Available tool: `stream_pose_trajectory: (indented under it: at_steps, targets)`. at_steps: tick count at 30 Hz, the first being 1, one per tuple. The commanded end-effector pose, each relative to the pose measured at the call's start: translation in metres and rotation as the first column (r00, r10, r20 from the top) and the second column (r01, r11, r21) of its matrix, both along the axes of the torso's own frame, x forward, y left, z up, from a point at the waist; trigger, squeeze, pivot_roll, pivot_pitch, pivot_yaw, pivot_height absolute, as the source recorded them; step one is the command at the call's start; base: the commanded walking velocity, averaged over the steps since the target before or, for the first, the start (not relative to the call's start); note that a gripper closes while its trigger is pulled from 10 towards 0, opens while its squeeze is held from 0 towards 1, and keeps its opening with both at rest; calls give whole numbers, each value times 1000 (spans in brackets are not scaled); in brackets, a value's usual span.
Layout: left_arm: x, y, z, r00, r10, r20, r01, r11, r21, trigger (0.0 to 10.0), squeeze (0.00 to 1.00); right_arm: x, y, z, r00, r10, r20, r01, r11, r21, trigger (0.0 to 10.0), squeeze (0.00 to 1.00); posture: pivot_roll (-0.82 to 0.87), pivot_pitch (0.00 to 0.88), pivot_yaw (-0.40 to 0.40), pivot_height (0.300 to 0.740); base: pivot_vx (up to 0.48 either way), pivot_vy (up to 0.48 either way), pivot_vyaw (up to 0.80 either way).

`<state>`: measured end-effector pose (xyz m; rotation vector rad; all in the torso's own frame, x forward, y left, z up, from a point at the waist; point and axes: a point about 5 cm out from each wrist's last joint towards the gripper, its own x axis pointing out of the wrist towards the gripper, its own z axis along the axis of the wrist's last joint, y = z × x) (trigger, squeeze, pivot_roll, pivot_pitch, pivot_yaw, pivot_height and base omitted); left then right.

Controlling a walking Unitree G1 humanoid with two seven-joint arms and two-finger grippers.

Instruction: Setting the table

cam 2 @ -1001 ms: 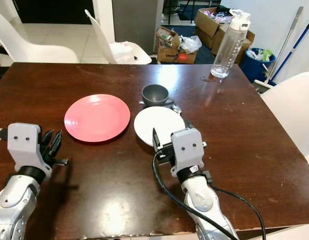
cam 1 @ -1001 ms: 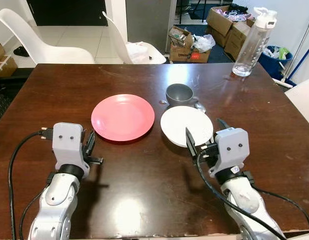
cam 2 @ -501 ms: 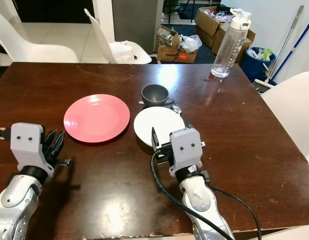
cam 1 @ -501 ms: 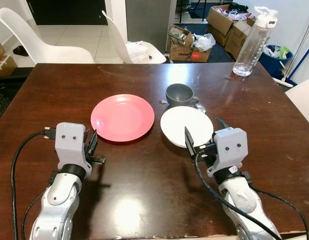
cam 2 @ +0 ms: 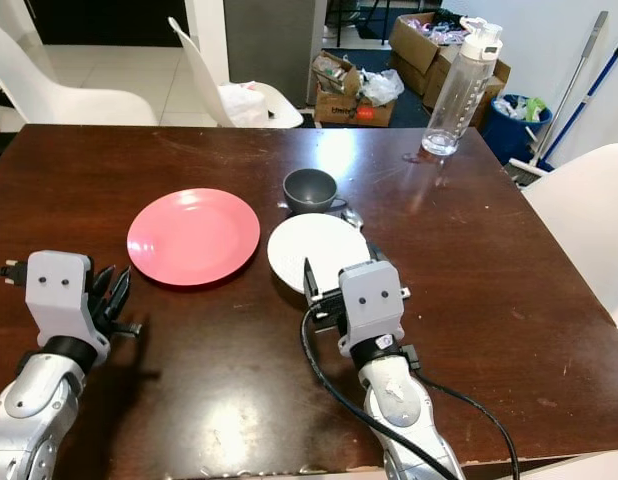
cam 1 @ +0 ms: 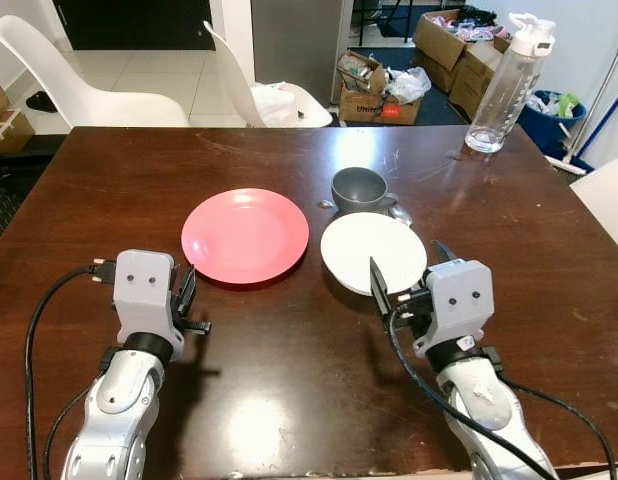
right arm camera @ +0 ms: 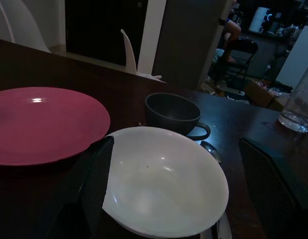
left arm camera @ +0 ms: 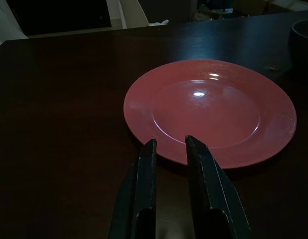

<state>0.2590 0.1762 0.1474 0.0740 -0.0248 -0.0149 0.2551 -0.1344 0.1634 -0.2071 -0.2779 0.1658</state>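
A pink plate (cam 1: 246, 235) lies on the dark wooden table (cam 1: 289, 370), with a shallow white bowl (cam 1: 374, 250) to its right. Just behind the white bowl stand a grey cup (cam 1: 359, 188) and a spoon (cam 1: 400, 213). My left gripper (cam 1: 183, 292) hovers at the pink plate's (left arm camera: 209, 109) near left rim, its fingers (left arm camera: 146, 159) open by a narrow gap with nothing between them. Wide open, my right gripper (cam 1: 409, 265) sits at the white bowl's (right arm camera: 164, 179) near edge, one finger (right arm camera: 99, 179) at the rim and the other past its right side.
A clear water bottle (cam 1: 507, 90) stands at the table's far right corner. White chairs (cam 1: 79, 85) stand behind the table and another (cam 1: 609, 200) at its right side. Cardboard boxes (cam 1: 374, 85) and a blue bin (cam 1: 549, 115) sit on the floor beyond.
Both arms have barely moved. The plate, bowl, cup and bottle have not moved.
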Motion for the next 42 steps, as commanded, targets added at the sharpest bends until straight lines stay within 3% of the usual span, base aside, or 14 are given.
stream_pose_trajectory:
  at_steps: [1, 31, 42]
  targets:
    - [-1, -1, -7, 1000, 4, -25, -4, 1000, 5, 10000, 0, 1, -2, -4, 1000, -9, -14, 9, 1000, -5, 10000, 0, -38, 35, 64, 740, 0, 0, 0]
    - [-3, -7, -11, 999, -29, -38, 30, 999, 19, 10000, 0, 2, -1, -8, 999, -15, -37, 16, 999, 32, 10000, 0, -35, 44, 62, 740, 0, 0, 0]
    - [-6, -2, -20, 998, 0, -59, 2, 1000, 25, 10000, 0, -3, -4, -31, 994, -32, -100, 33, 999, 13, 10000, 0, -33, 32, 56, 740, 0, 0, 0]
